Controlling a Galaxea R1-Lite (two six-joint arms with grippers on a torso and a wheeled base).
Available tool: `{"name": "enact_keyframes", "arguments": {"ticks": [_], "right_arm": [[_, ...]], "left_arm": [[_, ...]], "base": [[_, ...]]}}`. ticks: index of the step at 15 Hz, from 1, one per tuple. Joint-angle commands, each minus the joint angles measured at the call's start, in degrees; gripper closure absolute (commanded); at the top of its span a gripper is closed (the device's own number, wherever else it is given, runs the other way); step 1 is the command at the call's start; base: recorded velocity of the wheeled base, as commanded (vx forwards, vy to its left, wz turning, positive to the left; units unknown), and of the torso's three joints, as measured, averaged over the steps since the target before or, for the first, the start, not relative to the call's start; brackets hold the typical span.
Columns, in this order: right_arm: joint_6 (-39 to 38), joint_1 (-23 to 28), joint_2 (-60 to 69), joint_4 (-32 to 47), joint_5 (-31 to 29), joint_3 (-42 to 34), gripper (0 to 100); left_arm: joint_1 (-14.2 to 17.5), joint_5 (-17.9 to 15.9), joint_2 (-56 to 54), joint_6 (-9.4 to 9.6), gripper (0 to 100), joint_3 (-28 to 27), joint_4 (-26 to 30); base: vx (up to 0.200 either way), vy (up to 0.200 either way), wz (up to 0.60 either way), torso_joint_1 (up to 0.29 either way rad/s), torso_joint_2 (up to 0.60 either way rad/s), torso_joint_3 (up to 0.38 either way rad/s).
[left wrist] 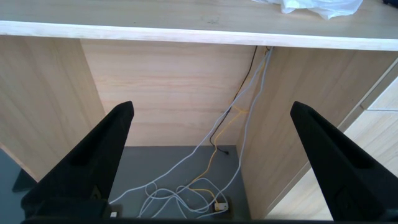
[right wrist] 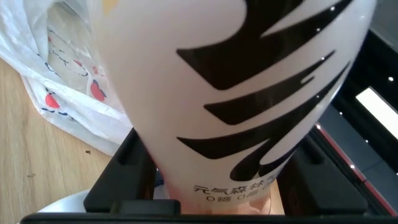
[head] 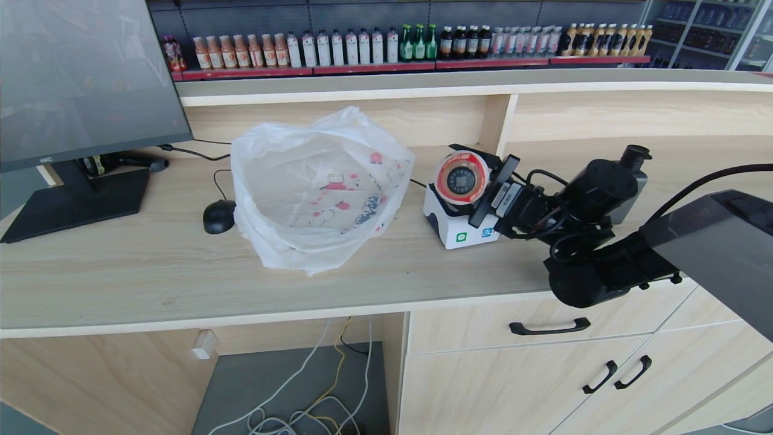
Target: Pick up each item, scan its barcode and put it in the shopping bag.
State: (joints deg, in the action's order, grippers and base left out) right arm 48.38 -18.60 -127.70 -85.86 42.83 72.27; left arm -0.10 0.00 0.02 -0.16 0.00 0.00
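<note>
Head view: the right end effector [head: 472, 184] is clamped on a white bottle [head: 462, 177] that lies sideways, its round red-ringed end facing the head camera. It holds the bottle just above the small white scanner [head: 460, 228] on the table [head: 151, 272]. The shopping bag [head: 320, 187] stands open just left of the scanner. A black mouse [head: 218, 216] sits at the bag's left, and a monitor [head: 84, 72] stands at the far left.

Left wrist view: the left end effector [left wrist: 211, 162] has its fingers spread wide with nothing between them, above table height in front of the table edge. Cables [left wrist: 205, 186] lie on the floor under the table.

Right wrist view: the bottle, white with black stripes, sits close between the dark fingers, with the bag beside it on the table.
</note>
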Motion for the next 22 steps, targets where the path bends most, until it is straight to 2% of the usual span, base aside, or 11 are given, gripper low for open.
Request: {"name": "enact_keyframes", "arguments": {"ticks": [1,3,6,9,10,13,15,17,18,19,22], "right_arm": [[-0.04,0.06,0.52,-0.1,-0.02,-0.02,100],[-0.48,0.06,0.96,-0.19,-0.46,-0.55,100],[-3.38,-0.12,2.01,-2.03,-4.15,-1.51,100],[-9.8,-0.12,3.42,-4.14,-8.9,-2.13,100],[-12.88,-0.03,5.35,-4.14,-13.21,-4.59,100],[-16.57,-0.21,9.66,-4.14,-17.07,-9.51,100],[-21.49,-1.52,12.38,-4.14,-22.17,-14.17,100],[-27.29,-3.28,13.44,-4.14,-27.44,-14.87,100],[-28.61,-3.28,13.79,-4.14,-28.41,-15.22,100],[-33.36,-3.37,14.32,-4.14,-29.99,-15.93,100],[-39.77,-4.07,16.51,-4.14,-30.52,-18.21,100]], "left_arm": [[0.01,0.0,-0.02,-0.02,0,0.0,0.0],[0.01,0.0,-0.02,-0.02,0,0.0,0.0],[0.1,0.0,-0.02,-0.02,0,0.0,0.0],[0.01,0.0,-0.02,-0.02,0,0.0,0.0],[0.01,0.0,-0.02,-0.02,0,0.0,0.0],[0.01,0.0,-0.02,-0.02,0,0.0,0.0],[0.01,0.0,-0.02,-0.02,0,0.0,0.0],[0.01,0.0,-0.02,-0.02,0,0.0,0.0],[0.01,0.0,-0.02,-0.02,0,0.0,0.0],[0.01,0.0,-0.02,-0.02,0,0.0,0.0],[0.01,0.0,-0.02,-0.02,0,0.0,0.0]], "base": [[0.0,0.0,0.0,0.0,0.0,0.0],[0.0,0.0,0.0,0.0,0.0,0.0],[0.0,0.0,0.0,0.0,0.0,0.0],[0.0,0.0,0.0,0.0,0.0,0.0],[0.0,0.0,0.0,0.0,0.0,0.0],[0.0,0.0,0.0,0.0,0.0,0.0],[0.0,0.0,0.0,0.0,0.0,0.0],[0.0,0.0,0.0,0.0,0.0,0.0],[0.0,0.0,0.0,0.0,0.0,0.0],[0.0,0.0,0.0,0.0,0.0,0.0],[0.0,0.0,0.0,0.0,0.0,0.0]]}}
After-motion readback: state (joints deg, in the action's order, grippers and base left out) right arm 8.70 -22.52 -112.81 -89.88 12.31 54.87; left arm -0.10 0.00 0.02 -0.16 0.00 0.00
